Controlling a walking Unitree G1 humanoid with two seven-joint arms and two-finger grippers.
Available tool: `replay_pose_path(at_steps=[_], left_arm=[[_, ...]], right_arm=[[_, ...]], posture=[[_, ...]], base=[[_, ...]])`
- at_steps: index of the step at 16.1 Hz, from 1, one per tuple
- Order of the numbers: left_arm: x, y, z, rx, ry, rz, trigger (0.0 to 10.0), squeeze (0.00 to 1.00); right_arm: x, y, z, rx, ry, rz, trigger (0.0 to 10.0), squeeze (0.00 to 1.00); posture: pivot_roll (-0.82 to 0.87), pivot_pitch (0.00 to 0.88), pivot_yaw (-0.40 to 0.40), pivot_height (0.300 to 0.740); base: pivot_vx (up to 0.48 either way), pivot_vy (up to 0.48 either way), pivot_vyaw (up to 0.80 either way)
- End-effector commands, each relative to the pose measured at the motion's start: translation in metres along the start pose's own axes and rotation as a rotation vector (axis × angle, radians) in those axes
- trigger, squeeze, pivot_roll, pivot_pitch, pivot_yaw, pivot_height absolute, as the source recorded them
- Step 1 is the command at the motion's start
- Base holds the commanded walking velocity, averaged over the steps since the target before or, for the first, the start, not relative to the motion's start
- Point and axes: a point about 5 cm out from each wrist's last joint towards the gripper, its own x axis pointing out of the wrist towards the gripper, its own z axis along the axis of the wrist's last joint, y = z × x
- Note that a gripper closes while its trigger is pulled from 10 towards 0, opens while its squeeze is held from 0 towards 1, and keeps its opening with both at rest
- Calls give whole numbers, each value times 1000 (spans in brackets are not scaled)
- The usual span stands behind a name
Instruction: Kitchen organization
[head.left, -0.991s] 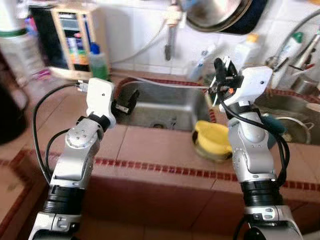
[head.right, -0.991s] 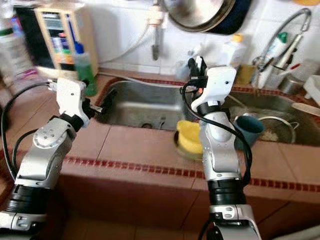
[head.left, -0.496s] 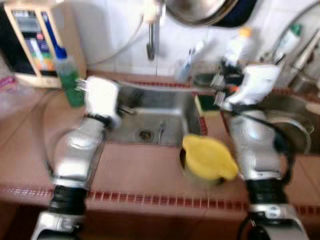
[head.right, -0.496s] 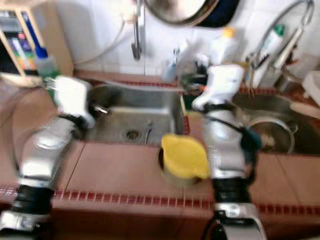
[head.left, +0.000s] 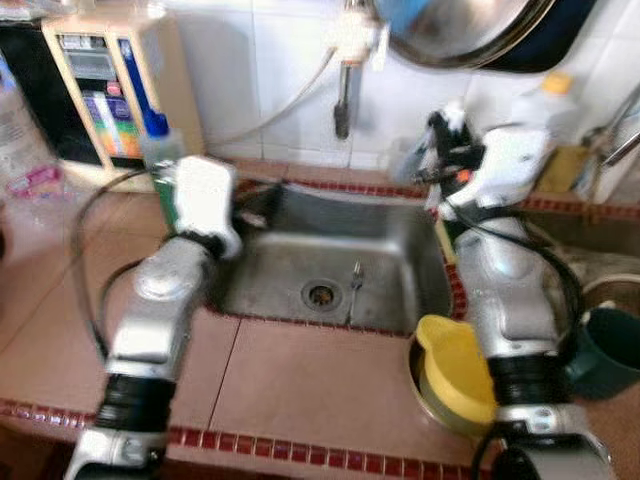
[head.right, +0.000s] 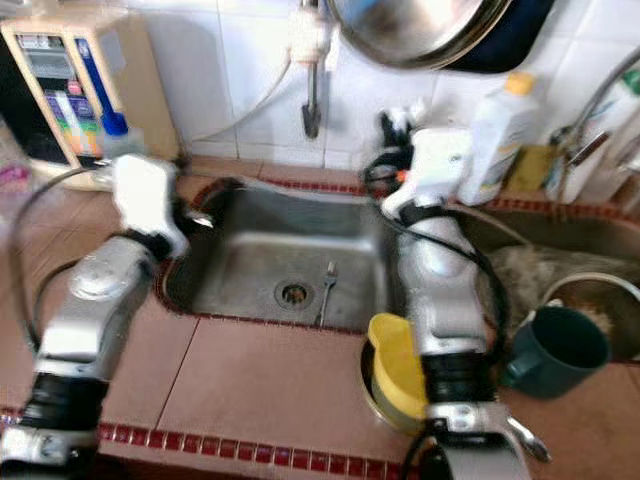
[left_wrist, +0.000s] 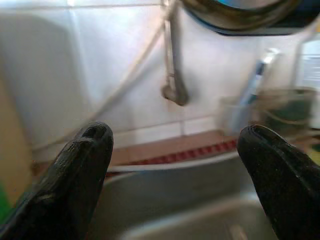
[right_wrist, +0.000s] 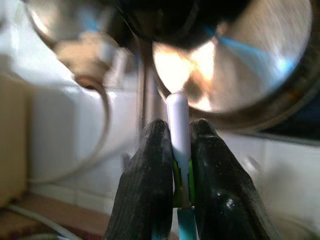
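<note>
Right wrist view shows my right gripper clamped on a thin white-and-green toothbrush, carried above the steel sink. Head camera swung leftward; left gripper hangs wide, empty.

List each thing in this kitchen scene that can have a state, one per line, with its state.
left gripper: open, holding nothing, above the sink.
right gripper: shut on a thin white-tipped stick.
sink: dry, a fork lying beside the drain.
yellow jug: lying in a metal bowl on the counter.
green mug: upright on the counter.
</note>
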Motion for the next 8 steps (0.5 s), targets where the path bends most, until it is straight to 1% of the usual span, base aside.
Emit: replay_pose_path(at_steps=[1, 3, 4, 5, 6, 8], left_arm=[[-3, 2, 6, 8, -12, -19, 10000, 0], [-6, -6, 5, 4, 7, -85, 10000, 0], [-8, -10, 6, 20, 5, -108, 10000, 0], [-11, -14, 5, 38, 11, -127, 10000, 0], [-13, -17, 2, 26, 25, -138, 10000, 0], [-17, -24, -3, 19, 47, -165, 10000, 0]], right_arm=[[6, -1, 4, 5, -4, 1, 10000, 0], [12, -10, 1, 23, 44, -1, 10000, 0], [14, -16, -1, 26, 67, -4, 10000, 0], [18, -22, -4, 3, 102, -8, 10000, 0], [21, -26, -5, 4, 120, -13, 10000, 0], [26, -28, -5, 14, 132, -7, 10000, 0]], posture=[[-74, 6, -26, 740], [-74, 20, -24, 740], [-72, 32, -23, 740], [-68, 58, -21, 740], [-70, 66, -19, 740], [-66, 82, -15, 740]], base=[[0, 0, 0], [0, 0, 0], [0, 0, 0], [0, 0, 0], [0, 0, 0], [0, 0, 0]])
